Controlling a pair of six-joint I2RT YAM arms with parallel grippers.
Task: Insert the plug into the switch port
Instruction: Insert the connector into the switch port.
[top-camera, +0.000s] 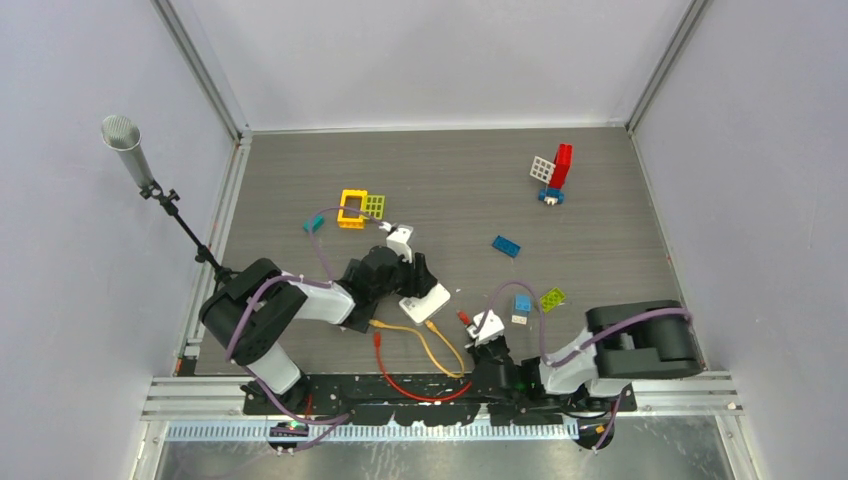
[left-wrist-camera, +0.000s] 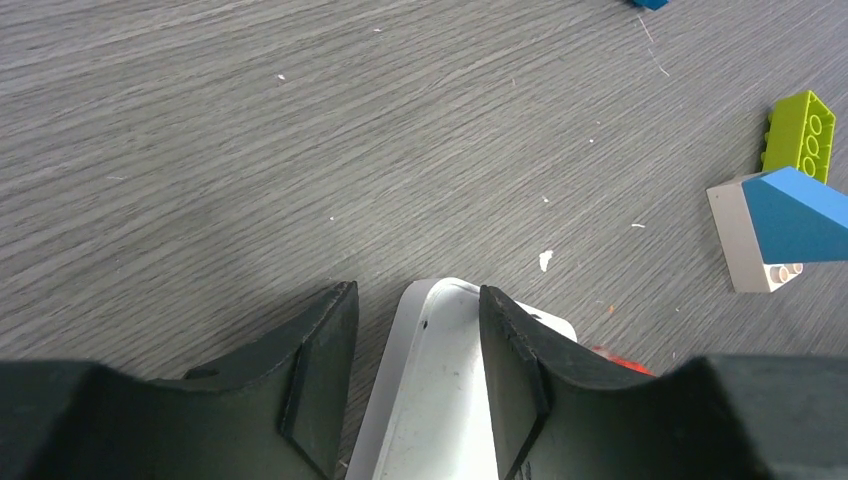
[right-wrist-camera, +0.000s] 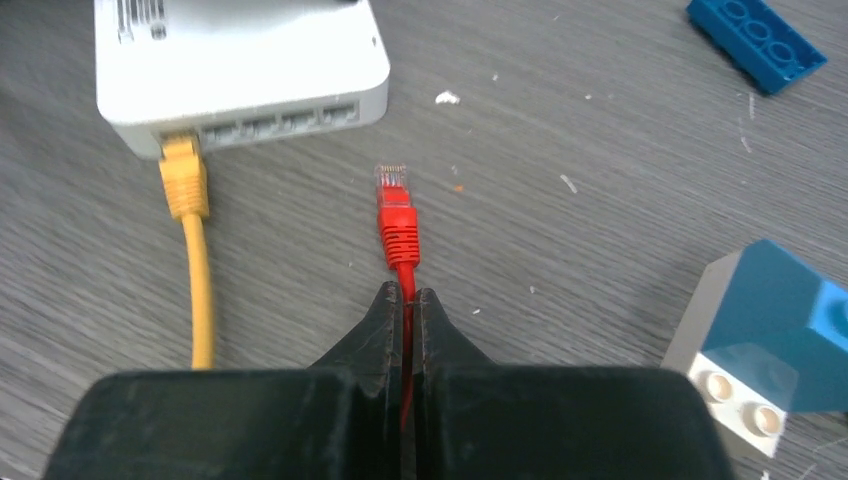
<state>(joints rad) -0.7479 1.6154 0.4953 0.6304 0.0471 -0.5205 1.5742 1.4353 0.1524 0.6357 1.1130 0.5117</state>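
Nearest, the right claw (right-wrist-camera: 408, 300) is clamped tight on the red cable (right-wrist-camera: 404, 280), just behind the plug (right-wrist-camera: 395, 205). The plug sits low over the counter (right-wrist-camera: 600, 250), pointing toward the switch (right-wrist-camera: 240, 60) but apart from it. Its tip is aimed just past the end of the port row. A yellow plug (right-wrist-camera: 182, 165) fills the port at the other end, and the ports (right-wrist-camera: 280, 125) between look free.

Beyond, the left claw (left-wrist-camera: 417, 295) straddles the switch with its jaws apart. A gap shows beside one finger (left-wrist-camera: 320, 380), so I judge the switch not yet gripped.

The step in hand looks like alignment before insertion. Next, the left claw should steady the switch. The right should then shift the plug sideways toward the yellow one, square it to a free port and push straight in.
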